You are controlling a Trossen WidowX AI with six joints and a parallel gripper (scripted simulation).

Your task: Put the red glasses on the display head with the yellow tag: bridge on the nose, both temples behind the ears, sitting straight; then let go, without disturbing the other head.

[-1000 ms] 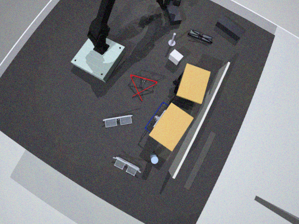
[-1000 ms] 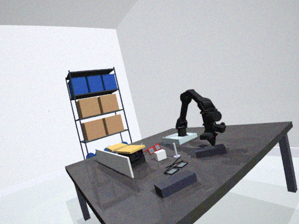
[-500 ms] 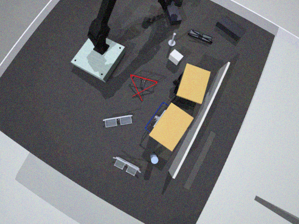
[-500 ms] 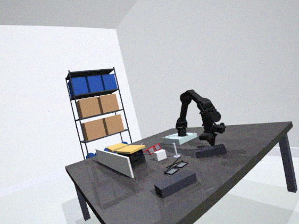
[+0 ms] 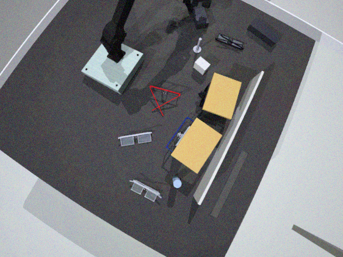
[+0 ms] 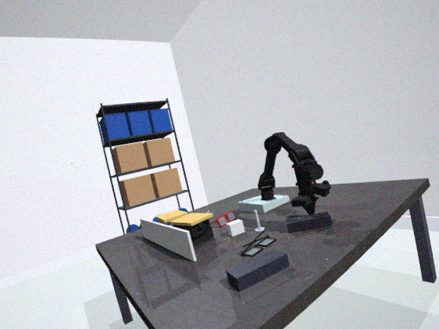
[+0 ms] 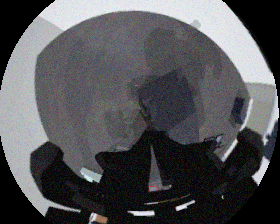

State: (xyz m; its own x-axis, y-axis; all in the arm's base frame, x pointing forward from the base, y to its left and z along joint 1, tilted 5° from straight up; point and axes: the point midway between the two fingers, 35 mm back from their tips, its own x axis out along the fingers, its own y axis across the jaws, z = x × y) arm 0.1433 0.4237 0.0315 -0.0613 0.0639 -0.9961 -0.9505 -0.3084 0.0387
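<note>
The red glasses (image 5: pixel 163 99) are seen lying on the tabletop (image 5: pixel 61 129) between the arm's base (image 5: pixel 91 71) and the heads; the fingers (image 5: pixel 201 18), apparently empty, are spread well apart

Black arm (image 6: pixel 297 161) on dark table (image 6: pixel 363 212), shelf rack (image 6: pixel 105 141) behind
</note>
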